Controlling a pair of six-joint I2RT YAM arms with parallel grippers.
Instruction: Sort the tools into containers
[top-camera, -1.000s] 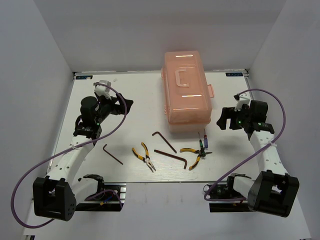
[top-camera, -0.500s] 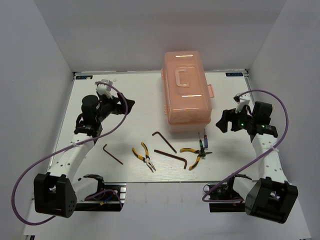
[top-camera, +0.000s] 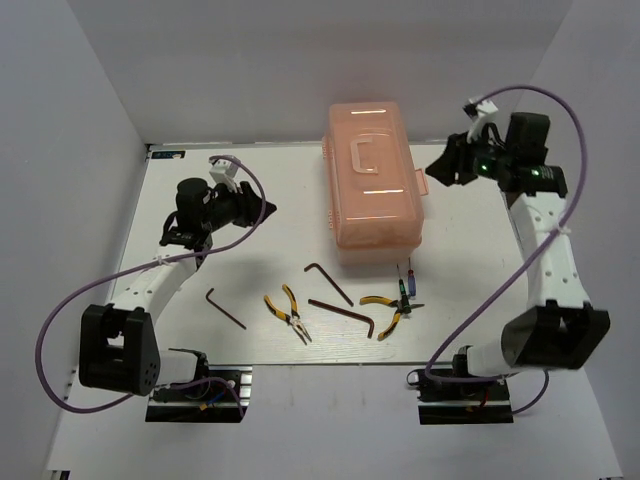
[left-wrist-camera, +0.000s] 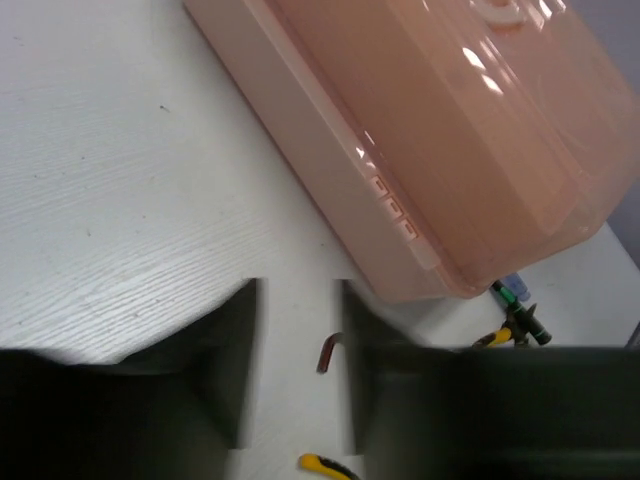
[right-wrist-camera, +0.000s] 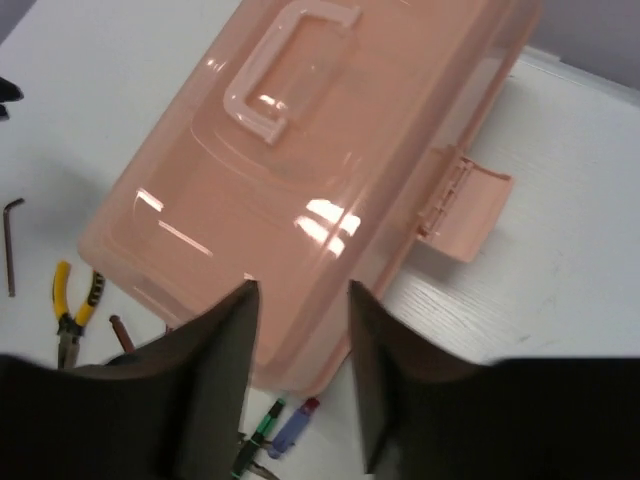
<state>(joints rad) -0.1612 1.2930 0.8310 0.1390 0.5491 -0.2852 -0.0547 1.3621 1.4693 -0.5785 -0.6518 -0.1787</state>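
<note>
The salmon-pink toolbox (top-camera: 375, 185) stands shut at the back centre, its containers hidden under the lid. In front of it lie the tools: three dark hex keys (top-camera: 225, 307) (top-camera: 328, 282) (top-camera: 345, 317), two yellow-handled pliers (top-camera: 288, 312) (top-camera: 388, 310) and small screwdrivers (top-camera: 405, 280). My left gripper (top-camera: 262, 210) hovers left of the box, jaws parted and empty (left-wrist-camera: 298, 290), with a hex key (left-wrist-camera: 330, 353) on the table below. My right gripper (top-camera: 437, 170) hangs by the box's right side near the latch (right-wrist-camera: 465, 205), jaws parted and empty (right-wrist-camera: 300, 290).
White walls close in the table (top-camera: 270, 180) on the left, right and back. The toolbox's lid handle (right-wrist-camera: 290, 60) faces up. Purple cables loop from both arms. The right arm (top-camera: 545, 250) reaches high along the right edge.
The right gripper has risen and moved back, from beside the box's near right corner to its latch side. The left gripper has swung right towards the box. Both pairs of jaws have narrowed.
</note>
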